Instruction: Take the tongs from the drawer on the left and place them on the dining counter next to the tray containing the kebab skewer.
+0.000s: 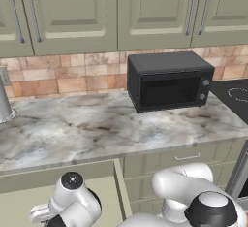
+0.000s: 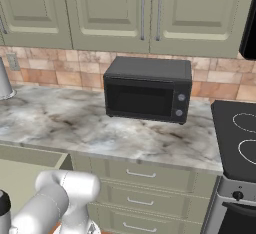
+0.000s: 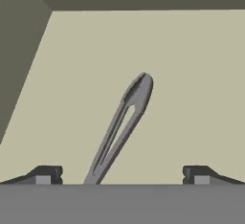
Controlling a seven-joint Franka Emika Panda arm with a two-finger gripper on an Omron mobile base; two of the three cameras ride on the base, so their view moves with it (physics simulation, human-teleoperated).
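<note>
Tongs (image 3: 122, 128) lie alone on the pale floor of the open drawer (image 3: 191, 84), slanting up between the spread jaws of the gripper (image 3: 122, 176), nearer the left fingertip, touching neither. Bare floor spreads to both sides; the drawer's dark walls stand beyond and to the left.

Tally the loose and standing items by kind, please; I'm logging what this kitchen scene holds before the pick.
Tongs, lying in the open drawer: 1
Microwave on the counter: 1
Stovetop: 1
Grey metal cylinder on the counter: 1
Total: 4
</note>
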